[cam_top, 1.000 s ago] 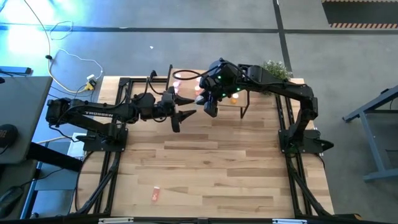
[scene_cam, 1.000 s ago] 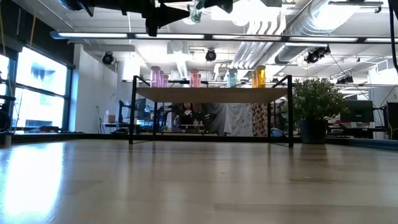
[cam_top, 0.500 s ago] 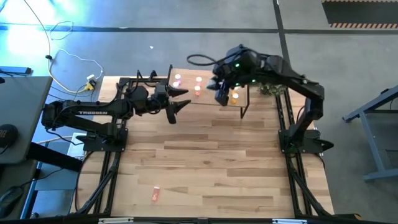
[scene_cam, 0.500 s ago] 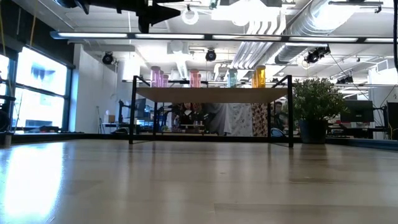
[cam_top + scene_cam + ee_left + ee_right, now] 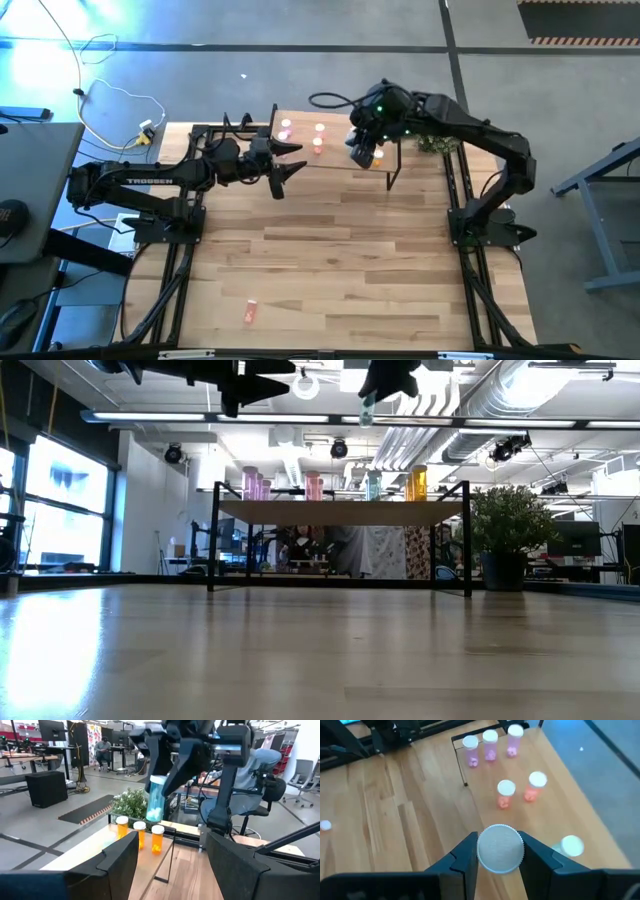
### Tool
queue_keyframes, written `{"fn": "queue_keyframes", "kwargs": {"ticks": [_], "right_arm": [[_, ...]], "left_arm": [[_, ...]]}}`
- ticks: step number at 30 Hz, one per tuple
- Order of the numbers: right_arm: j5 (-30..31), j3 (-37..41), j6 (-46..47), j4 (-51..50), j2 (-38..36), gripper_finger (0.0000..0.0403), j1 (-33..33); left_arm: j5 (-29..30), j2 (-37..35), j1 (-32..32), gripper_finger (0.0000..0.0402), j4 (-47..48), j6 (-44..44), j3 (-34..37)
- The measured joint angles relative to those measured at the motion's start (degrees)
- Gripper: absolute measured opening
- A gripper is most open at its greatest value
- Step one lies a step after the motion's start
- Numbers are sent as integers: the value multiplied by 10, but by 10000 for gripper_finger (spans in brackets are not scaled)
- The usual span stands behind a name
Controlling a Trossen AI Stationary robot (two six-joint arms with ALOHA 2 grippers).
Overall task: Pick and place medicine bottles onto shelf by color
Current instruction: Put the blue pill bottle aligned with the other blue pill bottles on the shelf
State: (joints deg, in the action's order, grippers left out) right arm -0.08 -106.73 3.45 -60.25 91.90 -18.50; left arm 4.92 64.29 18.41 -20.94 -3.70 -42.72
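The shelf (image 5: 335, 157) stands at the table's far side on thin black legs. On it stand pink (image 5: 490, 744), salmon-red (image 5: 506, 794), pale green (image 5: 571, 846) and orange (image 5: 139, 832) medicine bottles. My right gripper (image 5: 362, 154) hangs above the shelf, shut on a pale green bottle (image 5: 155, 802). My left gripper (image 5: 297, 160) is open and level, high above the table by the shelf's left part, touching nothing. My right gripper pinches the pale green bottle between its two fingers just below the white cap (image 5: 500, 848). The fingers slant down from above. The bottle hangs upright below them, cap up, its lower part (image 5: 368, 410) clear above the shelf (image 5: 340, 512).
A small salmon-pink bottle (image 5: 250, 312) lies on the tabletop near the front left. A potted plant (image 5: 510, 525) stands beyond the shelf's right end. Black frame rails (image 5: 180, 270) run along the table's left and right edges.
My right gripper has carried the pale green bottle toward the table's right and far edges, over the shelf, keeping the bottle upright and clear. My left gripper has drawn back a little toward the far left, still open.
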Motion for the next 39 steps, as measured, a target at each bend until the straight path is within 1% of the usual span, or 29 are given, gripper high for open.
{"fn": "queue_keyframes", "kwargs": {"ticks": [12,16,20,26,31,36,39], "right_arm": [[-7,202,82,130,-95,106,9],[-1,259,80,191,-113,106,22],[1,295,67,208,-113,106,28],[15,317,48,233,-113,106,29],[15,319,20,245,-109,106,29],[16,319,5,235,-96,106,26],[29,319,4,229,-88,106,23]], "left_arm": [[2,0,0,223,2,14,0],[2,0,0,223,2,14,0],[2,0,0,223,2,14,0],[2,0,0,223,2,14,0],[2,0,0,223,2,14,0],[2,0,0,223,2,14,0],[2,0,0,223,3,14,0]]}}
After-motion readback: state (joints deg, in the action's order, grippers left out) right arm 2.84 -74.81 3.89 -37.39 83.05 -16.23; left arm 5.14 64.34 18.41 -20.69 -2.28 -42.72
